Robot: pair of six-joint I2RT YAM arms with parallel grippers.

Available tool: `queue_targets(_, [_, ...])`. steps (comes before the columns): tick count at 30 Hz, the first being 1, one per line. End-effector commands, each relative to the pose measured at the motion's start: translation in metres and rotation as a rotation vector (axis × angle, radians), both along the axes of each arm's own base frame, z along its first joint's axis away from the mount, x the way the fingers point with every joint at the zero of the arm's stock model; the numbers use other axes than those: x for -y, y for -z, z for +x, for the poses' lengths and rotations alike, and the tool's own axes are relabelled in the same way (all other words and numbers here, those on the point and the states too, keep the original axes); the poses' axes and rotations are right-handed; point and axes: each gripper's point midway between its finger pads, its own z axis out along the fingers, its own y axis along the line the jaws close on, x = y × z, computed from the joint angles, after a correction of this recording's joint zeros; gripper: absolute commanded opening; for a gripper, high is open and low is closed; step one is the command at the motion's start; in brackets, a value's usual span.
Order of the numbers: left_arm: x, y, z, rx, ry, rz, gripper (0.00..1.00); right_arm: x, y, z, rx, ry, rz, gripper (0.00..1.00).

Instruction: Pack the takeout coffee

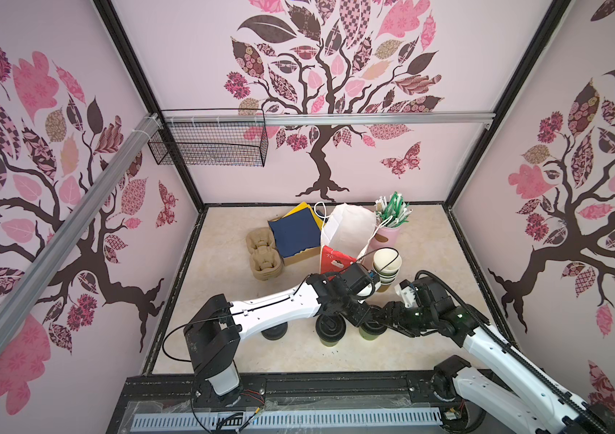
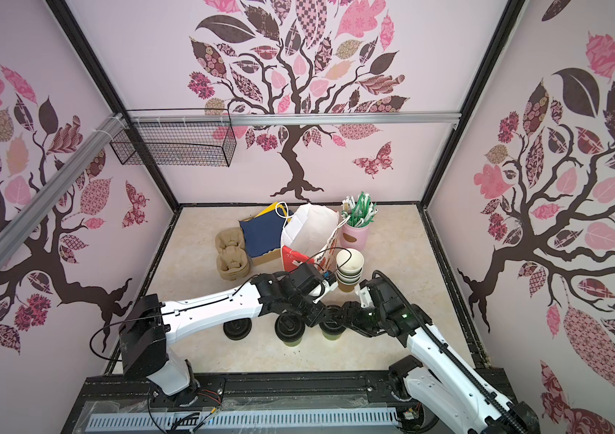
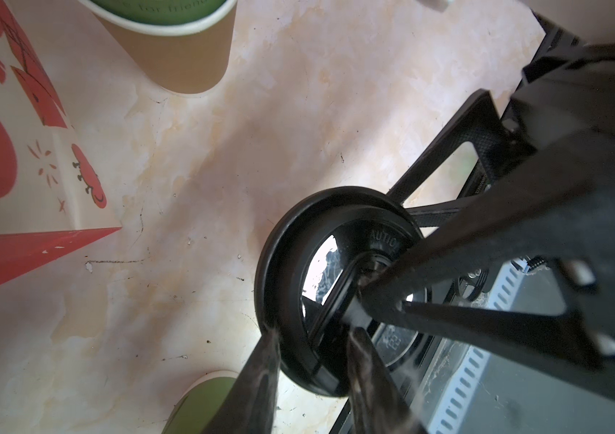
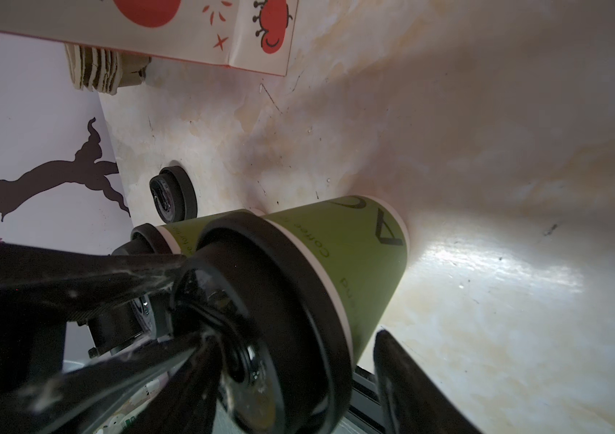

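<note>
Two takeout coffees stand upright on the desk [image 1: 223, 300], on the side of the red-and-white bag [image 1: 336, 259] that faces my bases, close together but not touching. My two grippers meet at one coffee cup [image 4: 340, 259]. The other coffee cup [image 1: 330, 330] stands just beside it, untouched. My left gripper [image 3: 313, 334] is narrowed over the black lid [image 3: 283, 270], with one finger outside the rim and one on the lid's top. I cannot tell whether it is pinching. My right gripper [image 1: 382, 318] stands open beside the same cup and holds nothing; bare desk shows between a finger and the cup wall. I judge each cup to be light, with thin paper walls that would dent under a hard squeeze. The smooth snap-on lid may pop off if it bears the lift. The safer hold is around the green body just under the lid, with the cup kept upright. Count: two lidded cups; one loose black lid [image 1: 274, 332], farther from the bag than the cups; one stack of lidless nested cups [image 1: 386, 263] beside the bag, number unclear; one white bag [image 1: 347, 225] behind it; and one stack of pulp carriers [image 1: 262, 259].
</note>
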Motion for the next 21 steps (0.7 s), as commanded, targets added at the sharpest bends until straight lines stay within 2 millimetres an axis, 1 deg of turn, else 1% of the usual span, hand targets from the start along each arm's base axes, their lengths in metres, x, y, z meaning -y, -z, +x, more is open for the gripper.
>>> queue_targets(1, [-0.021, 0.038, -0.01, -0.06, 0.002, 0.127, 0.33, 0.023, 0.026, -0.015, -0.095, 0.036, -0.14, 0.67])
queue_targets(5, [-0.019, 0.034, -0.008, -0.048, 0.001, 0.116, 0.34, 0.013, -0.012, -0.003, 0.013, 0.025, -0.062, 0.71])
queue_targets(7, [-0.018, 0.033, -0.007, -0.049, -0.001, 0.113, 0.34, 0.012, -0.02, -0.005, 0.025, 0.012, -0.048, 0.72])
queue_targets(13, [-0.016, 0.033, -0.008, -0.052, 0.002, 0.107, 0.34, 0.001, -0.013, -0.027, -0.042, -0.07, 0.028, 0.74])
queue_targets(17, [-0.015, 0.033, -0.008, -0.054, 0.003, 0.105, 0.34, -0.007, -0.013, -0.029, -0.051, -0.099, 0.071, 0.74])
queue_targets(21, [-0.014, 0.033, -0.007, -0.052, 0.003, 0.101, 0.34, -0.01, -0.005, -0.026, -0.067, -0.104, 0.076, 0.73])
